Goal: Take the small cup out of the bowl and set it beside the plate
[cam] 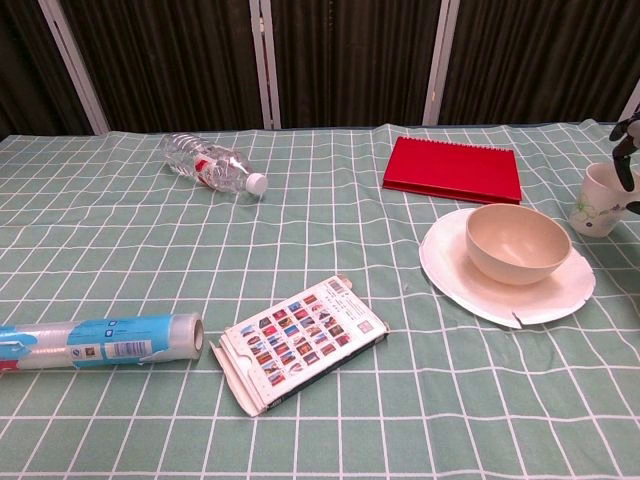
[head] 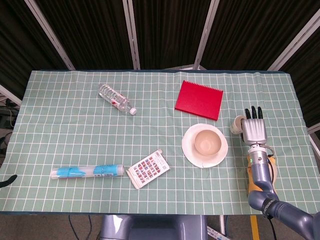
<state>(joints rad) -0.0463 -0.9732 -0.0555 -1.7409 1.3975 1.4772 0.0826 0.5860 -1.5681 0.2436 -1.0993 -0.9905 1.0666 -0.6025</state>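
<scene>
From my seat I see the bowl (head: 207,141) sitting on the plate (head: 190,147), the small cup (head: 237,123) just right of the plate, the notebook (head: 199,99) behind it, and the card box (head: 148,168), roll (head: 88,171) and bottle (head: 116,99) left of it.

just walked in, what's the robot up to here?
The right hand holds the small cup just right of the plate, low at the tablecloth; whether it is set down cannot be told. The bowl sits empty on the plate. The left hand is almost out of view.
</scene>
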